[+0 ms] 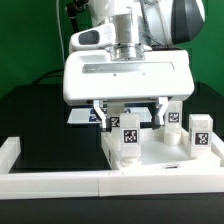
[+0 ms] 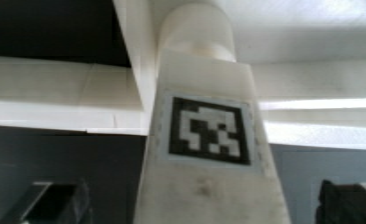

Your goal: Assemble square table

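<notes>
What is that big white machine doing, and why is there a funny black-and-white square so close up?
It is a robot arm building a small table. Its tool is a two-finger pincher hanging under the white box. One picture comes from a camera watching from the side. The other comes from a camera on the arm's wrist, looking down between the dark fingers. The tall white post there is a table leg, and the square is a tag stuck on it. The leg stands between the fingers, but they are not squeezing it. Below sits the white tabletop with more legs standing up.
</notes>
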